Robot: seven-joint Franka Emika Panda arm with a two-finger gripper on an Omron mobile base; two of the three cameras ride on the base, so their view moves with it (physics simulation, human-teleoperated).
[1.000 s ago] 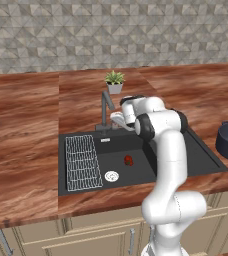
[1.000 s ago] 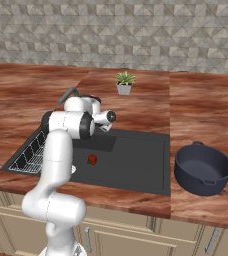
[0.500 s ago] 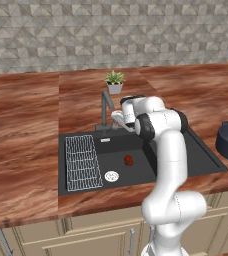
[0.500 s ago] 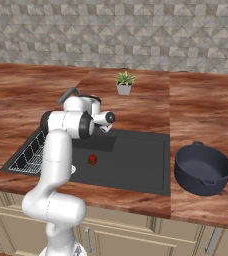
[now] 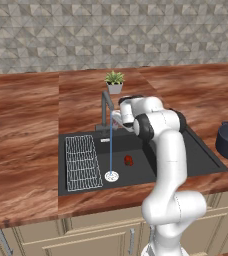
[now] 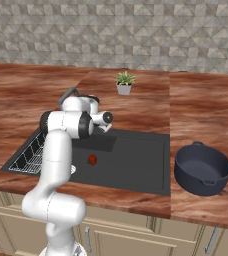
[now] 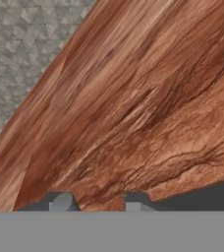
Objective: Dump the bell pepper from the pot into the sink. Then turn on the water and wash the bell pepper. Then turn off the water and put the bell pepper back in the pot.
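left base view has water running beside the bell pepper; we judge washing next, our gripper's jaw state unclear.

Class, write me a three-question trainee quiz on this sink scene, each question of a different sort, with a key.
1. True or false: water is running from the faucet.
2. Where does the bell pepper lie? A in the pot; B on the sink floor; C on the wire rack.
3. Fill in: the stream lands on the round silver ____.

Key: 1 true. 2 B. 3 drain.
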